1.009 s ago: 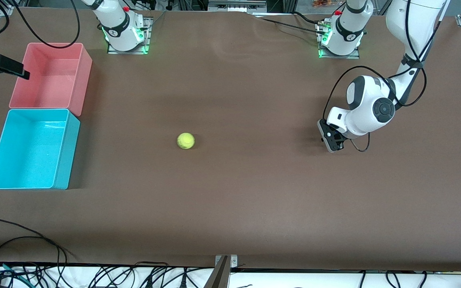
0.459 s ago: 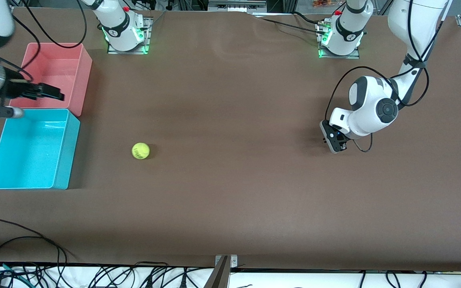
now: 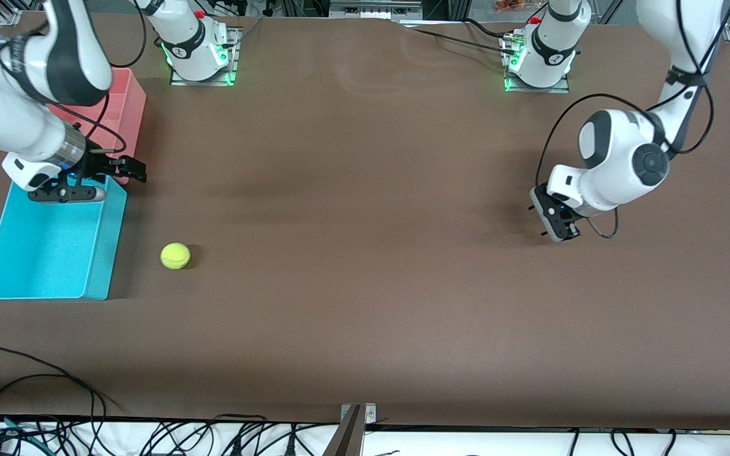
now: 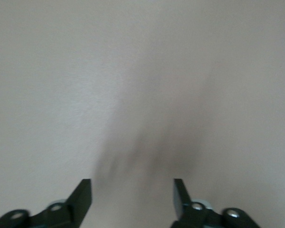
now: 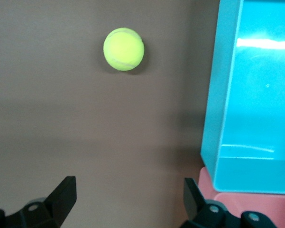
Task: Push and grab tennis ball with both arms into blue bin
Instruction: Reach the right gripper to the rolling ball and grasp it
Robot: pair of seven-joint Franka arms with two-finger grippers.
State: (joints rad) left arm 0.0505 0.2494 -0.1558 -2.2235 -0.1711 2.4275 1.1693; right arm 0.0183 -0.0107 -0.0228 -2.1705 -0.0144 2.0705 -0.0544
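The yellow-green tennis ball (image 3: 175, 256) lies on the brown table, a short way from the blue bin (image 3: 106, 247), on the side toward the left arm's end. My right gripper (image 3: 134, 168) is open and empty, over the table beside the corner where the blue and pink bins meet. In the right wrist view the ball (image 5: 124, 49) lies ahead of my open gripper (image 5: 128, 183), with the blue bin's wall (image 5: 218, 95) beside it. My left gripper (image 3: 560, 233) is low over bare table toward the left arm's end. It is open and empty in the left wrist view (image 4: 132, 183).
A pink bin (image 3: 132, 101) of the same size stands against the blue bin, farther from the front camera, partly hidden by my right arm. It also shows in the right wrist view (image 5: 218, 199). Cables hang along the table's front edge (image 3: 365, 421).
The ball has rolled across the table toward the blue bin. My right arm has swung in over the bins. My left gripper has drawn back toward the left arm's end.
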